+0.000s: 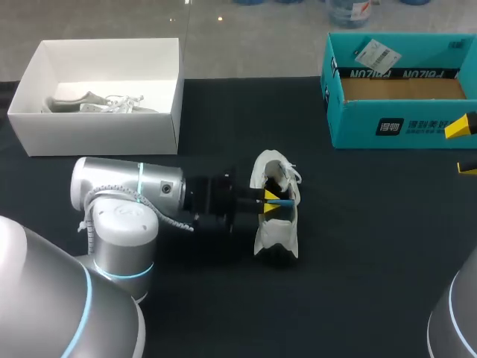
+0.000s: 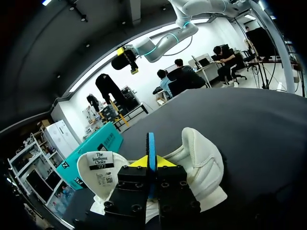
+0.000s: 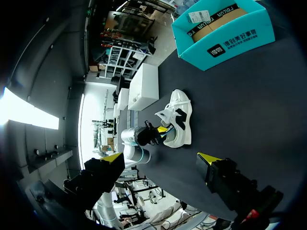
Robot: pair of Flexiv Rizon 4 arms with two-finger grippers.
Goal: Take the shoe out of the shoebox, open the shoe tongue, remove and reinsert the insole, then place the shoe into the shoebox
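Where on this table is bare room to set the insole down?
Bare table lies between the shoe and the teal shoebox, and between the shoe and the right gripper. Crowded: left of the shoe, where the left gripper grips the blue insole.

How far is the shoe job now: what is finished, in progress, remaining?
Done: the white sneaker is on the black table, outside the teal cardboard shoebox, its white tongue folded open. In hand: the left gripper is shut on the thin blue insole at the shoe's opening; going out or in, I cannot tell. Left: returning the shoe to the box. The right gripper hangs open.
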